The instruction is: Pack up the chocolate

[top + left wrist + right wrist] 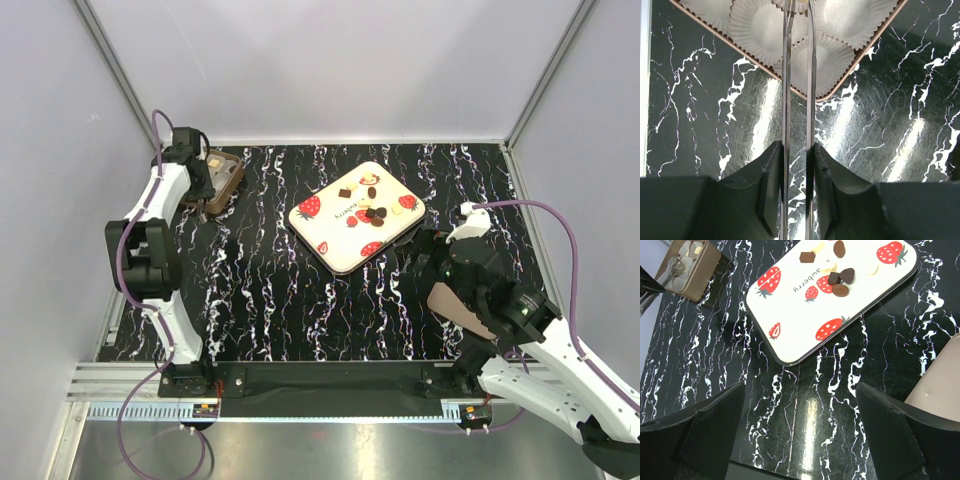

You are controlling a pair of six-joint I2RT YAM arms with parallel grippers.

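Note:
Several small chocolates [372, 210], dark, tan and cream, lie on a white strawberry-print tray [330, 235] at the table's middle. They also show in the right wrist view [840, 277]. My left gripper [205, 172] is shut on thin metal tongs [811, 75] and hovers over the brown box [228, 178] of white paper cups [827, 57]. A small cream bit shows between the tong tips at the top edge of the left wrist view. My right gripper [797, 390] is open and empty, above bare table near the tray's near corner.
The box stands at the back left and also shows in the right wrist view [700, 270]. A tan flat lid [458, 305] lies under the right arm. The table is black marble-patterned, with grey walls on three sides.

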